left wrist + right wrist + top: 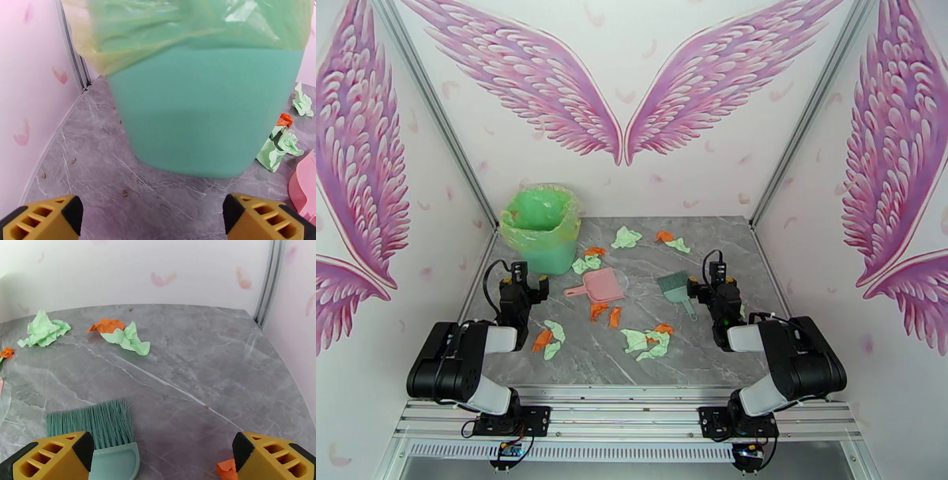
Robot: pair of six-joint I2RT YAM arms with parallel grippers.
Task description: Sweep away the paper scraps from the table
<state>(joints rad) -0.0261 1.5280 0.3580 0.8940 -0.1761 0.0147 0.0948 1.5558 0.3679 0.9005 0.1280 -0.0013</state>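
Nearest the bases, both arms have their jaws spread wide and hold nothing: the left gripper (523, 283) faces the bin, and the right gripper (709, 278) hangs just beside the teal hand brush (677, 287). The paper scraps (648, 340) lie scattered over the table (727, 253), some close in front of the arms, some around the pink dustpan (599, 286), and more toward the far wall. The green bin (541, 233) (bag-lined) stands at the far left; its inside is hard to read. Sweeping looks unstarted, with brush and dustpan ungrasped.
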